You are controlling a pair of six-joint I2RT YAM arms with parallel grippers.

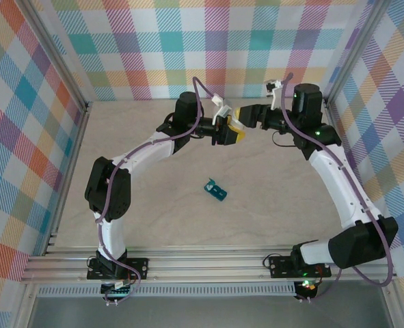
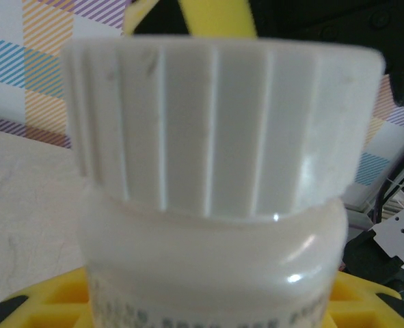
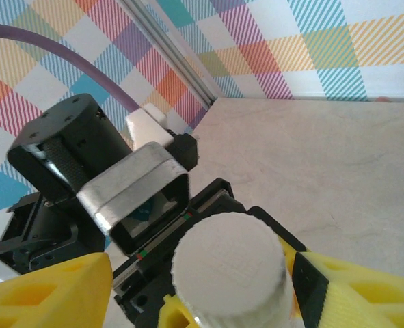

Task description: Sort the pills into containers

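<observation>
My left fingers (image 2: 366, 307) grip a glossy white bottle (image 2: 215, 260). My right fingers (image 3: 366, 287) flank its ribbed cap (image 3: 227, 266); clamped or not, I cannot tell. A teal box (image 1: 214, 190) lies on the veined counter (image 1: 154, 205) below the bottle.

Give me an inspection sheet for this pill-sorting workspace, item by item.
Surface: pale stone-patterned table.
Job's things: teal pill box lies mid-table, apart from both arms; lids too small to judge. White bottle held aloft at the far side, ribbed cap on.
Clutter: nothing seen.
Grippers: left gripper shut on the bottle's body; right gripper open, fingers either side of the cap.
Cables: purple cable along each arm.
Surroundings: plaid walls, aluminium frame.
</observation>
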